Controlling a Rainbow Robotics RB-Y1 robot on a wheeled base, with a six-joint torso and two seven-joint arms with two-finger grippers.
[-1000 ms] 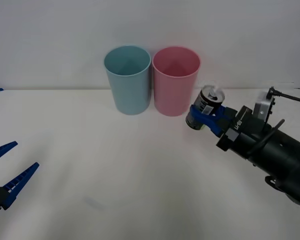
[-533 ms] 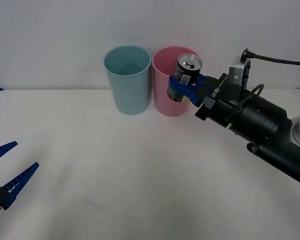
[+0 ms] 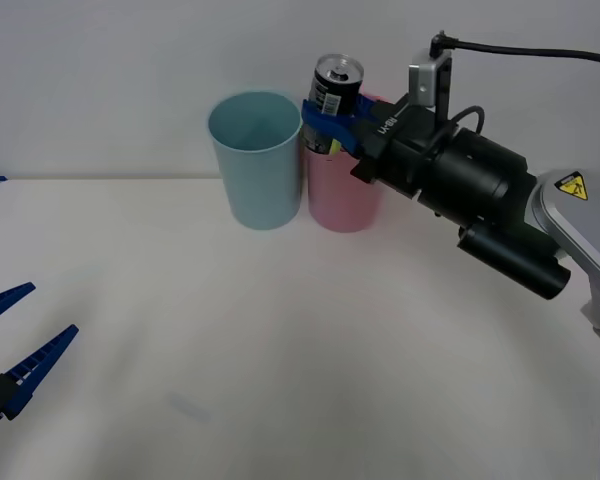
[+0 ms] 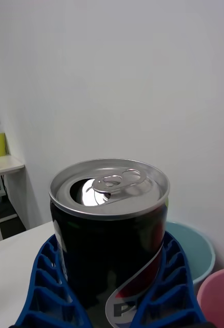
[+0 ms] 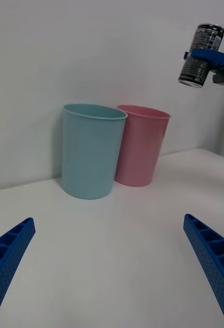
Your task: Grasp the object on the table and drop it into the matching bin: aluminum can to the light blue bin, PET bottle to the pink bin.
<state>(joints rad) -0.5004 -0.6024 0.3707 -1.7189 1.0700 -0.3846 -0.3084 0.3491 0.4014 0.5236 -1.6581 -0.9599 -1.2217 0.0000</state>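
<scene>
Can (image 3: 335,88) lifted since prev., right jaws (image 3: 328,118) clenched on it above pink bin (image 3: 342,190); shift over light blue bin (image 3: 257,160) before release. Left jaws (image 3: 18,345) released, idle.

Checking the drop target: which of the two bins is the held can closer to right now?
The pink bin: the right tool holds the can above its rim, while the light blue bin stands one place further to the robot's left.

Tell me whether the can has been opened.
Opened: the aluminum can, clamped in the right gripper, shows a dark hole in its lid beside the pull tab.
</scene>
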